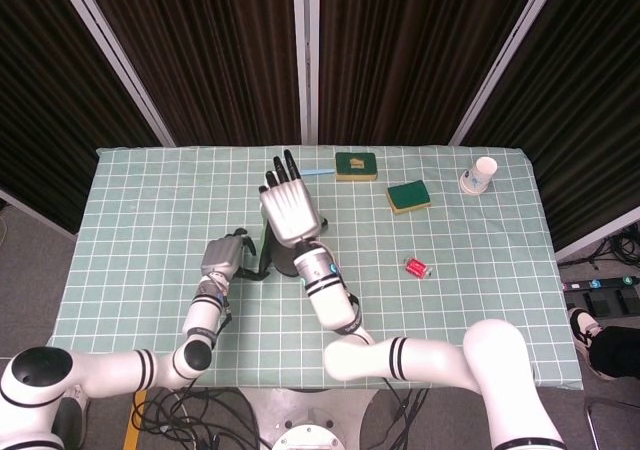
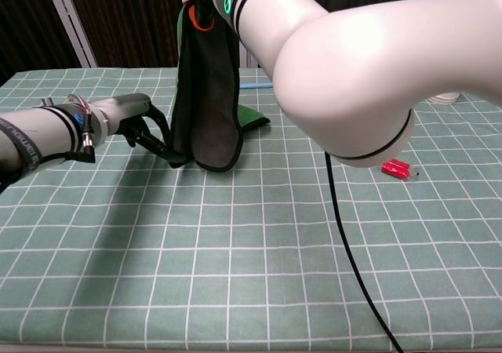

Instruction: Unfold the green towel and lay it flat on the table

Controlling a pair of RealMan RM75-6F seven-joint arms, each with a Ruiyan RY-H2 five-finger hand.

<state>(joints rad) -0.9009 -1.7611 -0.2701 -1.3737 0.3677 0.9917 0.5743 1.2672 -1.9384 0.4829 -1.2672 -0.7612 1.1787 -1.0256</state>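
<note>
A green-and-white checked cloth covers the surface, seen from above in the head view and from low in front in the chest view. At the left, the left hand reaches in just above the cloth, its dark fingers pinching the lower left corner of the green towel. Just right of it, near the middle of the surface, the towel hangs upright as a long dark panel with green showing along its edges, its bottom hem at or just above the cloth and a green flap trailing onto the surface behind it. The right hand is raised over the towel, back of the hand facing the head camera, fingers straight and close together; the towel hangs from beneath it, but how it is gripped is hidden. Farther right, along the far edge, lie a thin light-blue stick, a green-topped sponge and a second sponge. A small red object lies nearer the front, and a white paper cup stands at the far right.
</note>
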